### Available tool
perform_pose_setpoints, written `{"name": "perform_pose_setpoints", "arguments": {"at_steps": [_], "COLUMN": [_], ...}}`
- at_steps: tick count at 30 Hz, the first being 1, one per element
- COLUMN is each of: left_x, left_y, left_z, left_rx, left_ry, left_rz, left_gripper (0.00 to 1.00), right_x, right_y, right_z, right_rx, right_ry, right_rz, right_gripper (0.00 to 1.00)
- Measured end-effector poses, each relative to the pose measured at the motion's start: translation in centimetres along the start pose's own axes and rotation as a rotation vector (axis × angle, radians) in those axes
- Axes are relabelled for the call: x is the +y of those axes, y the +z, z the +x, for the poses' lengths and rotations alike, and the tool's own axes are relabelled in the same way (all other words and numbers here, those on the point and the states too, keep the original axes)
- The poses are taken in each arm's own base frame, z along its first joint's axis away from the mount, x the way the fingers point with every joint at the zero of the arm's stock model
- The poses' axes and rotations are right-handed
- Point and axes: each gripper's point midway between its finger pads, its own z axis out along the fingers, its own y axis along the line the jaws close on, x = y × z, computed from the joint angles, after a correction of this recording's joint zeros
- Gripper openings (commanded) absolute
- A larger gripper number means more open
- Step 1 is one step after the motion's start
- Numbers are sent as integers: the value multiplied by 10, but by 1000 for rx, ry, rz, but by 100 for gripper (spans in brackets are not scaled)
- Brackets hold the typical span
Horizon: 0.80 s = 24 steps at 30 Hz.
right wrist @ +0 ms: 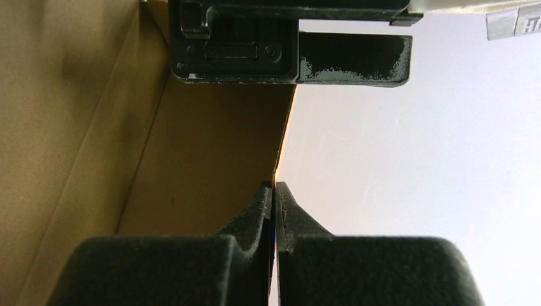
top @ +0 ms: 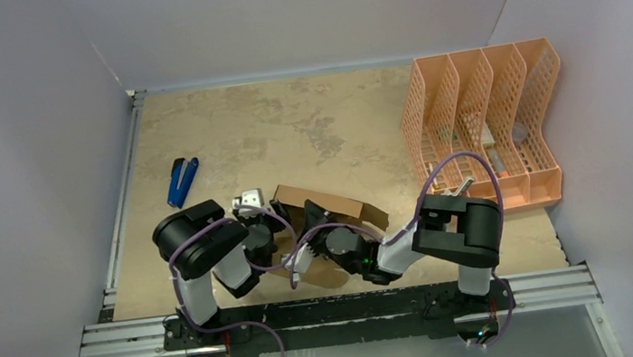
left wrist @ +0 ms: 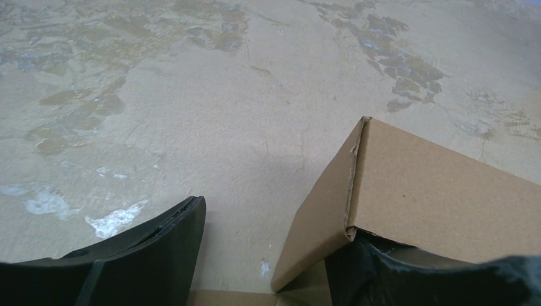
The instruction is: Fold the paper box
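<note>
**One box, two arms, one tool, one organizer**

One brown paper box point(top: 334, 205) sits on the table point(top: 287, 118) between both arms. The right fingers point(right wrist: 255, 217) pinch one thin cardboard edge of it. The left fingers point(left wrist: 159, 255) stand wide, with a box corner over one. One blue tool point(top: 182, 180) lies beyond the left fingers. One peach file organizer point(top: 479, 122) stands well to the right of the right fingers. One white label point(right wrist: 513, 22) above them is cropped and unreadable.

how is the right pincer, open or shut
Shut: the right pincer is clamped on a thin edge of the paper box, with no gap showing in its wrist view.
</note>
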Motion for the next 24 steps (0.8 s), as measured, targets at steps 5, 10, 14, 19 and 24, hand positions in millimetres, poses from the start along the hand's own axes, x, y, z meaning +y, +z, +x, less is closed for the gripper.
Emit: {"name": "perform_pose_setpoints", "arguments": {"at_steps": [5, 10, 14, 19, 24], "left_x": [8, 9, 5, 4, 4], "left_y": [-11, -20, -24, -29, -38], "left_z": [0, -7, -22, -32, -43], "left_rx": [20, 23, -3, -11, -8], "left_ry": [5, -6, -37, -61, -86], "left_rz": [19, 56, 84, 95, 111], "left_gripper": [69, 70, 71, 71, 71], "right_x": [-2, 0, 0, -1, 0], "right_y": [0, 0, 1, 2, 2], "right_z": [-4, -7, -4, -3, -2], "right_rx": [-13, -14, -2, 3, 12], "right_ry": [-2, -8, -8, -6, -9], "right_rz": [9, 14, 23, 31, 34], "right_gripper": [0, 0, 0, 0, 0]}}
